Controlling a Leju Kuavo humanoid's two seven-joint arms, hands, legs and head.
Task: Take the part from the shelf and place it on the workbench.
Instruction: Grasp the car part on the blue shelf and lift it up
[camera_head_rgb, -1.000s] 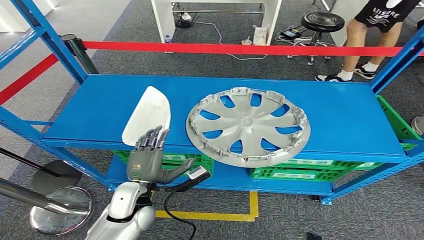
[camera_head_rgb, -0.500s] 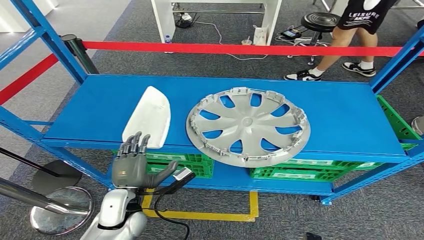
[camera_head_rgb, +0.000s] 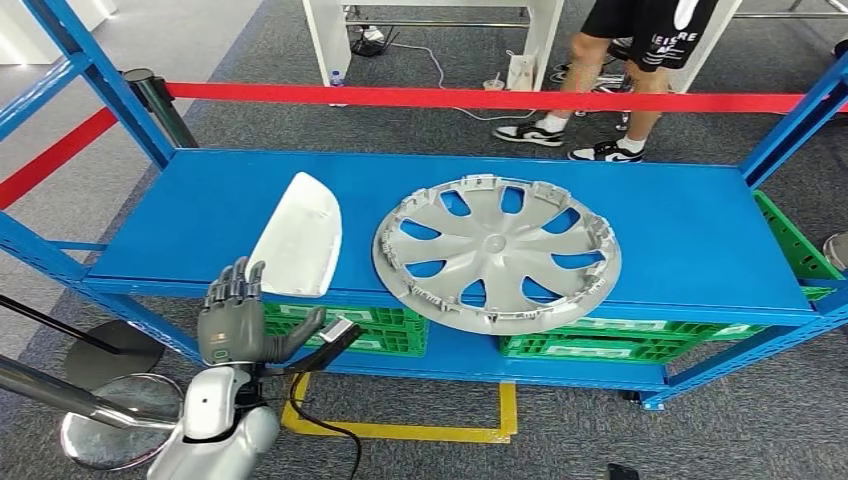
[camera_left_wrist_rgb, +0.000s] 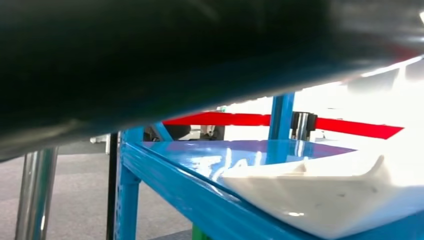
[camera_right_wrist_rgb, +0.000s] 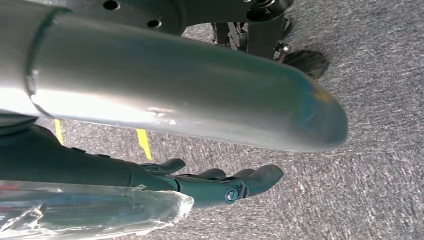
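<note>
The left hand (camera_head_rgb: 237, 325) is hovering in front of the near edge of the blue shelf (camera_head_rgb: 200, 215), nearer than the white part (camera_head_rgb: 297, 240), with its fingers (camera_head_rgb: 232, 288) spread wide and holding nothing. The step in hand looks like the reach for the part, and to do it well the hand is going to need to stay at about the level of the shelf top and come in at the part's near end, which is overhanging the edge slightly, so that the thumb can go beneath and the fingers above. The part is lying on the near left of the shelf, just beside the silver hubcap (camera_head_rgb: 497, 250); it is a smooth, white, elongated shell, tapering to the far end, probably light and slippery. The right hand (camera_right_wrist_rgb: 220, 182) is hanging over grey carpet, fingers loosely extended and carrying nothing.
</note>
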